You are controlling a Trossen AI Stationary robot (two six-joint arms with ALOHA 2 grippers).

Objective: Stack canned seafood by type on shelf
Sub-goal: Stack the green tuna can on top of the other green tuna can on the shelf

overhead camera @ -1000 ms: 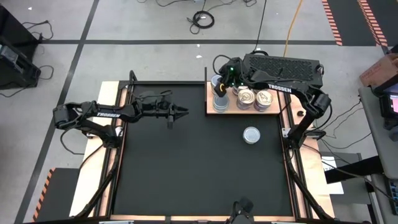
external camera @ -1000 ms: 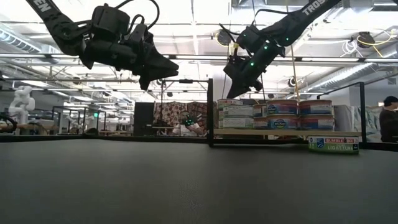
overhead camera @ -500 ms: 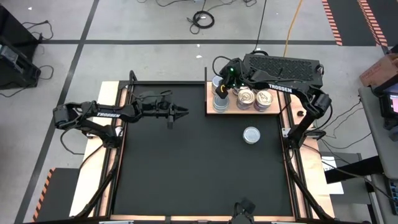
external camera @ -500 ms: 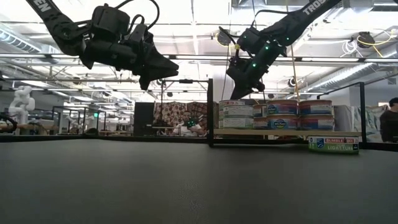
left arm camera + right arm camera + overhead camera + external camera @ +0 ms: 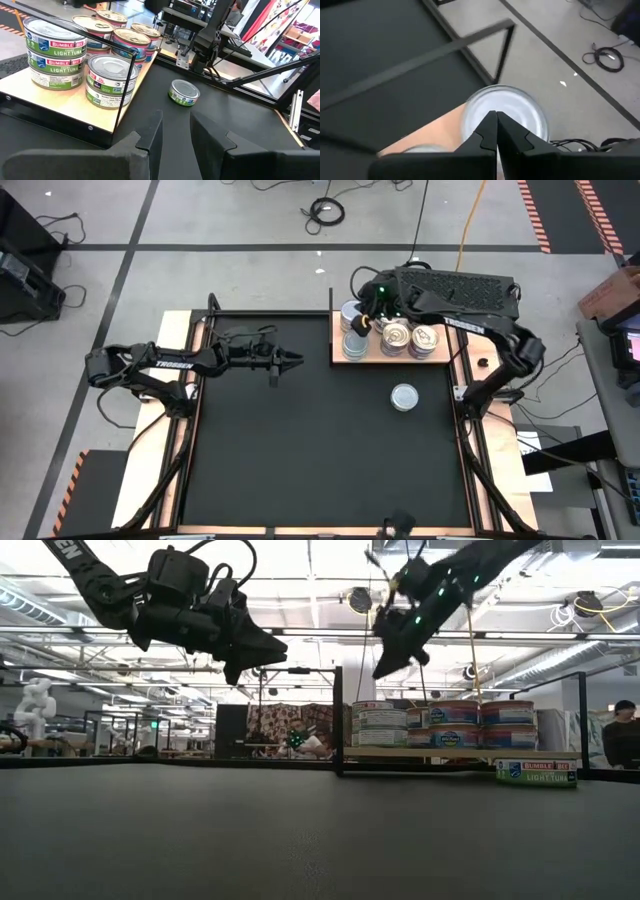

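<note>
Pressed together with nothing between them, the fingers of the right gripper (image 5: 495,131) are seen poised above a plain silvery-topped round tin (image 5: 506,112) at the far left corner of the light natural-wood rectangular shelf (image 5: 368,359), clear of the stacks beneath. The canned seafood is gathered mostly on that shelf: silvery-topped tins (image 5: 353,345) are stacked at its left end, cream and gold pull-tab tins (image 5: 410,337) at its right, with labels reading "light tuna" visible in the left wrist view. One round silvery-topped tin (image 5: 404,397) is left alone on the large black mat (image 5: 300,450), near the mat's right edge and well apart from the shelf. The left gripper (image 5: 293,361) is held in the air over the far left part of the mat, its dark fingers (image 5: 150,131) parted a little and carrying nothing. The step in hand is judged to be the interval after a placement, with the sorting nearly complete. The next move is expected to call for the right arm to be brought over the lone tin, the fingers opened around its rim, and the tin set squarely on the matching silvery-topped stack.
</note>
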